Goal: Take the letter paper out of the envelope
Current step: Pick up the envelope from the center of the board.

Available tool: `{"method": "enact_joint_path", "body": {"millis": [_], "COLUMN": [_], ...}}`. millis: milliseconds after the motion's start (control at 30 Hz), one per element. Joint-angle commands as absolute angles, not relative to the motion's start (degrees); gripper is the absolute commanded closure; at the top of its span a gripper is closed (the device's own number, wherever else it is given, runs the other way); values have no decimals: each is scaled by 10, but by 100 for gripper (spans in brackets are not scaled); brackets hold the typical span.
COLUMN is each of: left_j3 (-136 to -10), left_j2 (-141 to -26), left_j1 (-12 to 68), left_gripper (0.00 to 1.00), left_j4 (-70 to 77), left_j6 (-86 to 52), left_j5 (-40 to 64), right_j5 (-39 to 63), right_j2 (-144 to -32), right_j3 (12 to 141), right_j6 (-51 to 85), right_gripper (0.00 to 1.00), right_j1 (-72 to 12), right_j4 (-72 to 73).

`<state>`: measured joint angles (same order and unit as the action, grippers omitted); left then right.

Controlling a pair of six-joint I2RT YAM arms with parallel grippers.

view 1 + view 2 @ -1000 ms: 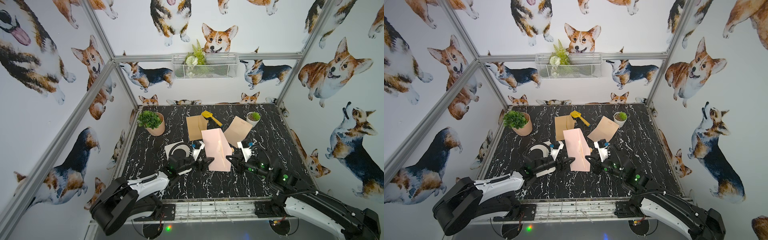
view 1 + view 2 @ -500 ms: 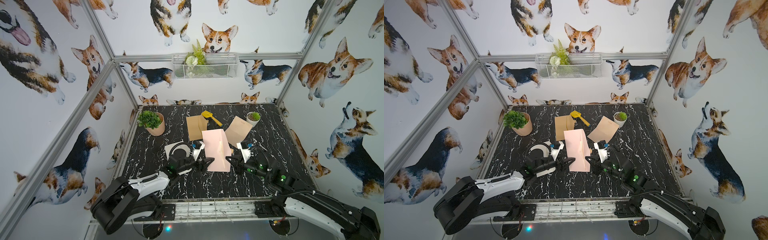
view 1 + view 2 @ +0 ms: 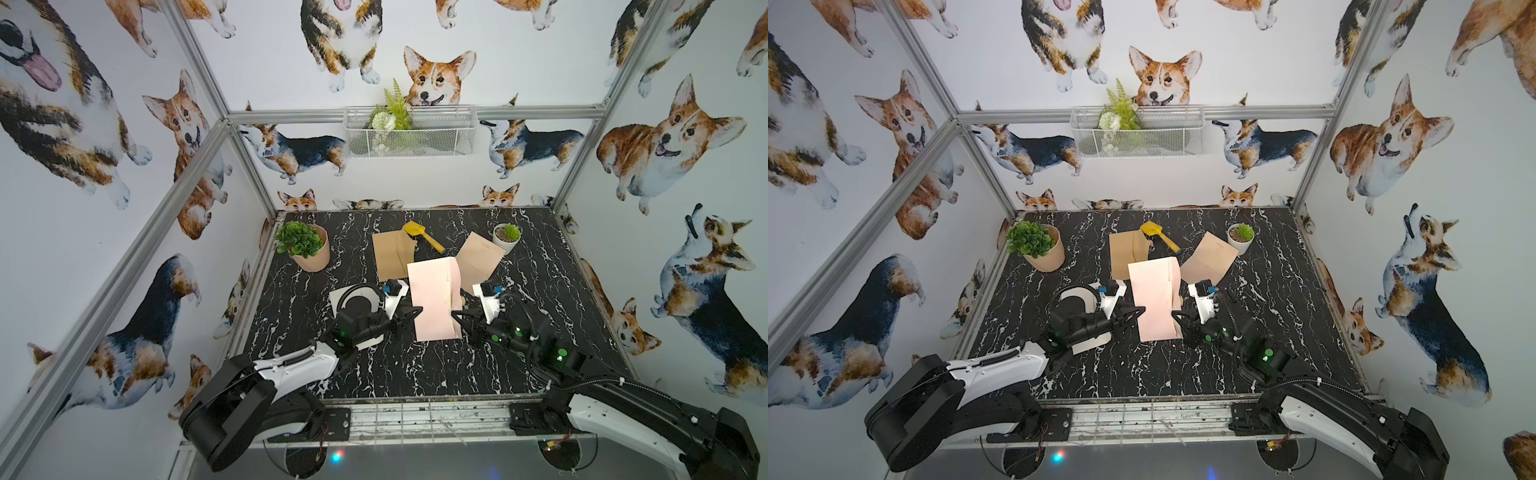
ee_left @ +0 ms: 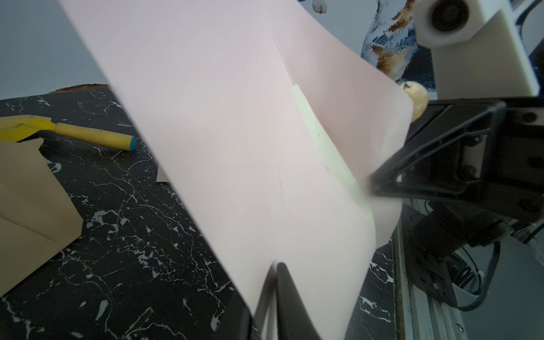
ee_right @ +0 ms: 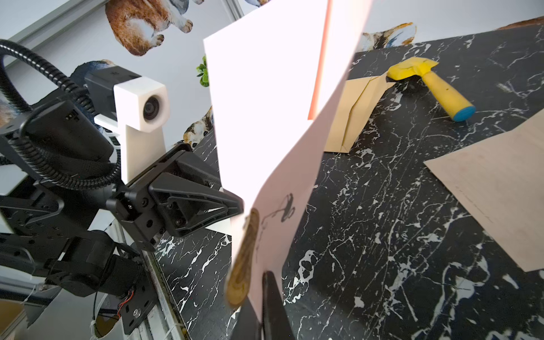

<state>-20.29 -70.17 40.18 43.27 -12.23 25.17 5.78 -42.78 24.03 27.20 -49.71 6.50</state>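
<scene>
- Now the left tool has its jaws drawn together on the left edge of the pale pink paper envelope; a moment ago they stood wide apart around that edge.
- The right tool is clamped tight on the opposite edge, as before, close to a round tan seal.
- The envelope stands upright between the two tools, over the black marble-patterned worktop.
- No separate letter paper shows. The left wrist view gives only a pale green strip along a seam of the pink sheet.
- Whether the left tool pinches the letter inside or only the envelope's wall, I cannot tell.
- Judged from this, both sides are now secured and the pull can begin, but the letter is not yet out.
- If only the envelope is caught, pulling may tear it.
</scene>
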Motion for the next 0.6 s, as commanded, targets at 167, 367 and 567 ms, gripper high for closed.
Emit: {"method": "enact_joint_path", "body": {"millis": [167,367,567], "left_j3": [-207,-203,-201], "left_j2": [-698,-693,-691], "left_j1": [403,403,403], "left_gripper": [100,100,100], "left_j4": [433,435,435], "left_j6": [-121,-121,-121], "left_j5": [266,260,255], "right_j5": [34,-1,-39], "right_j2": [-400,-383,-376], "right_j3": [235,229,229], "right_j6": [267,263,266], "right_gripper": [100,95,67], "right_j1": [-497,-498,-497], "right_j4": [74,40,-11]}}
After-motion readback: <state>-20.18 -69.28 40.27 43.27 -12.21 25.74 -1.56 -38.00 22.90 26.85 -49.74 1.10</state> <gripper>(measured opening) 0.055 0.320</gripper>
